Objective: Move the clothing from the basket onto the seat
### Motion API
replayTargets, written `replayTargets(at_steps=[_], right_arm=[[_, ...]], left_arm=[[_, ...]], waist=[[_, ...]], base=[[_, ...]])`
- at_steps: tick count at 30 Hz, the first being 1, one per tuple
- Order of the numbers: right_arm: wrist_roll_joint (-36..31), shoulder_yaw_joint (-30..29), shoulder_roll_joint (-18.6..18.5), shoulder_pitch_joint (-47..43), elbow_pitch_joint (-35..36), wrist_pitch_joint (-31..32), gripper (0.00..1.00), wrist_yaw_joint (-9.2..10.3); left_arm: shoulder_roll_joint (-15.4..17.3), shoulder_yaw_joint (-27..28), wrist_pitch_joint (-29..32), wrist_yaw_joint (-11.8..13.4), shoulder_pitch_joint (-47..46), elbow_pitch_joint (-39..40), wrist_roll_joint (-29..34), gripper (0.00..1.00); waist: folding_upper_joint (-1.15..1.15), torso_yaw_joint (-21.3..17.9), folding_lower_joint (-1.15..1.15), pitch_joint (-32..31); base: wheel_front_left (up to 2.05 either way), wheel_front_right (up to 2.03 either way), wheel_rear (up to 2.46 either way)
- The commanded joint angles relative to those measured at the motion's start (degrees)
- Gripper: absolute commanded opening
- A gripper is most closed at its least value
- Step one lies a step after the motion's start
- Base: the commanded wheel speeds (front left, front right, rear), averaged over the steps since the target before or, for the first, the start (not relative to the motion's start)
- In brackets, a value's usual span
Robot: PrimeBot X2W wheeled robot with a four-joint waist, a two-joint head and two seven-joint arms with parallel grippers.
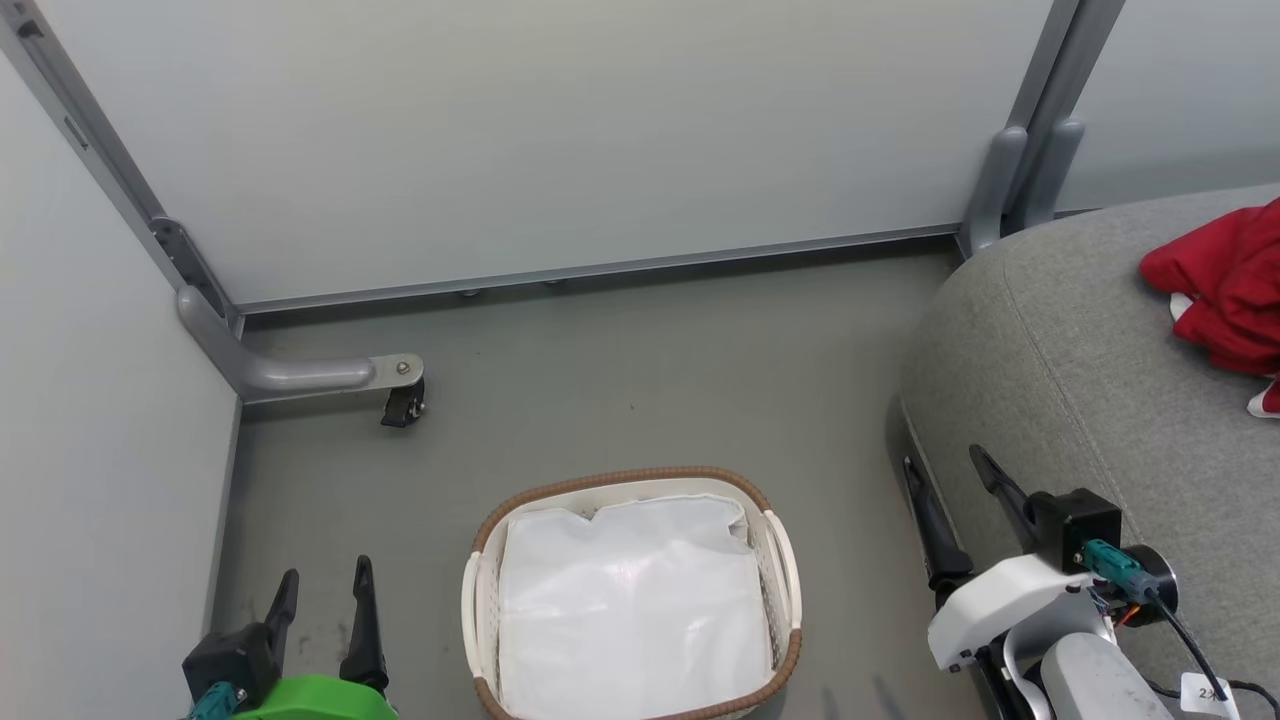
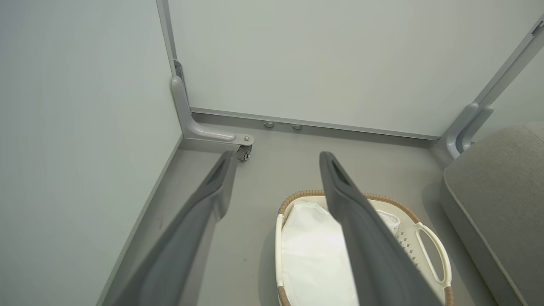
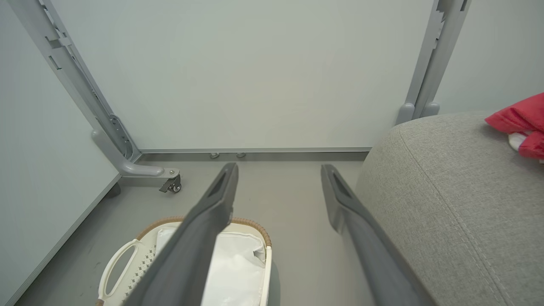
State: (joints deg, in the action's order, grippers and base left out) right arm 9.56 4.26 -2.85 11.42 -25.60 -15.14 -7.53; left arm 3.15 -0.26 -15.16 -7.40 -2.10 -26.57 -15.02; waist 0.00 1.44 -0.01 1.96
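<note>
Crumpled bright red fabric clothing [image 1: 1225, 290] with white trim lies bunched on the large light grey upholstered seat [image 1: 1080, 400], well apart from the oval white plastic basket [image 1: 620, 478] with its white cloth liner [image 1: 630, 610] on the grey floor [image 1: 620, 370] before pale partition panels [image 1: 560, 130], left gripper [image 1: 326, 570] and right gripper [image 1: 942, 458] fingers spread apart
</note>
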Motion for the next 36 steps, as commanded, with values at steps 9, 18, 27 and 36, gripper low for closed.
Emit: replayTargets(at_steps=[9,18,27,36], right_arm=[[3.39,-0.78,0.34,-1.06,-1.41,1.23,0.00,0.00],[13.32,-1.91,0.28,-1.72,0.45,3.68,0.00,0.01],[21.95,-2.93,0.23,-2.24,2.00,5.80,0.00,0.01],[29.94,-3.96,0.17,-2.66,3.33,7.87,0.00,0.02]], left_arm=[[-0.34,0.59,1.17,0.01,0.00,-1.36,-3.70,0.00],[-0.32,1.32,3.66,-0.01,-0.45,0.55,-12.88,0.00],[-0.30,1.94,5.83,-0.02,-0.93,2.17,-20.88,0.00],[-0.28,2.57,7.90,-0.03,-1.47,3.59,-28.29,0.00]], waist=[[0.00,-0.03,0.01,-0.64],[0.00,-0.14,0.01,-0.72],[0.00,-0.24,0.01,-0.80],[0.00,-0.34,0.01,-0.89]], base=[[0.00,0.00,0.00],[0.00,0.00,0.00],[0.00,0.00,0.00],[0.00,0.00,0.00]])
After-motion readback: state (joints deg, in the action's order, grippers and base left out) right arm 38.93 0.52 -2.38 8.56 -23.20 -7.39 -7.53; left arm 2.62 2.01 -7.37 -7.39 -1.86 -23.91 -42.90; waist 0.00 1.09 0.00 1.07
